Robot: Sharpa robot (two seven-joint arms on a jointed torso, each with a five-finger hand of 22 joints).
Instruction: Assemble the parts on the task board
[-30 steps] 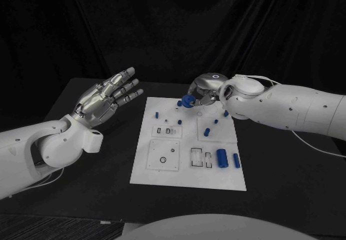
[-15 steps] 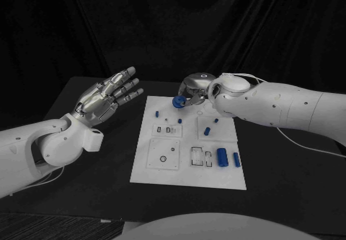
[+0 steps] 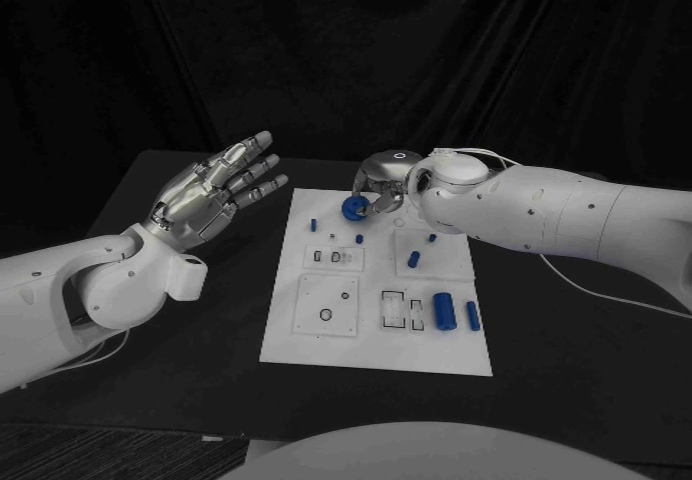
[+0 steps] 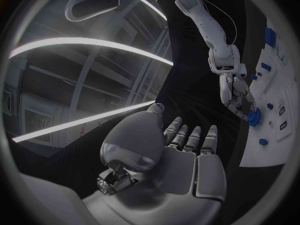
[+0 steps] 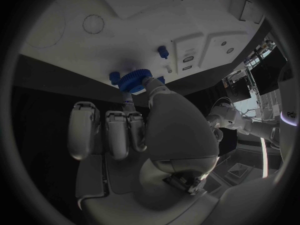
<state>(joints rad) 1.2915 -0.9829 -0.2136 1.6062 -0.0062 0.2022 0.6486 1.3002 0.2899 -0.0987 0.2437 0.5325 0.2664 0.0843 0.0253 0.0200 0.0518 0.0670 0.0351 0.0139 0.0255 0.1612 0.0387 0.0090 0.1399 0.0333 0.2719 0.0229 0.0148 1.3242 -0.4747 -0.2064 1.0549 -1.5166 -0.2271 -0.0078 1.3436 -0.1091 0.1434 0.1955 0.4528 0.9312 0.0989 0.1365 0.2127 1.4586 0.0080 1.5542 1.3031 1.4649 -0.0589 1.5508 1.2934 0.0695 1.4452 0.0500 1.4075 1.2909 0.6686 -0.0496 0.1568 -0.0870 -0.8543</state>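
My right hand (image 3: pixel 387 182) hovers over the far edge of the white task board (image 3: pixel 378 340) and pinches a round blue toothed part (image 3: pixel 353 208) (image 5: pixel 134 80) (image 4: pixel 254 117) between thumb and finger. The same hand (image 4: pixel 237 92) with its arm appears in the left wrist view. My left hand (image 3: pixel 216 190) (image 4: pixel 181 155) is raised left of the board, palm inward, fingers spread, holding nothing. Several blue parts lie on the board: a small peg (image 3: pixel 315 228), a short pin (image 3: pixel 414 262), a thick cylinder (image 3: pixel 444 311) and a slim one (image 3: pixel 472 318).
The board carries raised plates with a round hole (image 3: pixel 326 318) and rectangular slots (image 3: pixel 394 311). Black table surface (image 3: pixel 577 370) surrounds the board on all sides, with dark curtain behind.
My right hand has carried the blue toothed part leftward along the board's far edge. The left hand has stayed where it was.
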